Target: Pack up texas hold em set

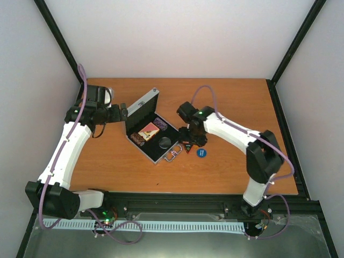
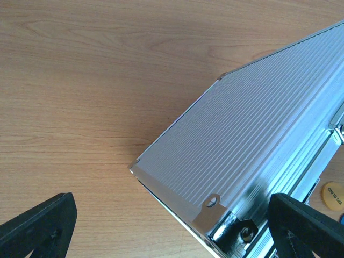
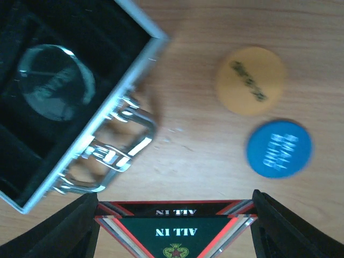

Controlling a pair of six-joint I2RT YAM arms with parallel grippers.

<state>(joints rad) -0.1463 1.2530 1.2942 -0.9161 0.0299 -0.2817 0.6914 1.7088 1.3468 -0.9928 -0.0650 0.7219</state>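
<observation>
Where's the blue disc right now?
Top view: the blue disc lies on the table right of the case handle, by the right gripper. Right wrist view shows it beside the orange disc.

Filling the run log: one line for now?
left gripper: open by case lid | right gripper: shut on ALL IN button | orange disc, blue disc: on table

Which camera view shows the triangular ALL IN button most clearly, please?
The right wrist view: the ALL IN button sits large at bottom centre, its lettering legible. The top external view shows it only as a dark speck; the left wrist view shows none of it.
</observation>
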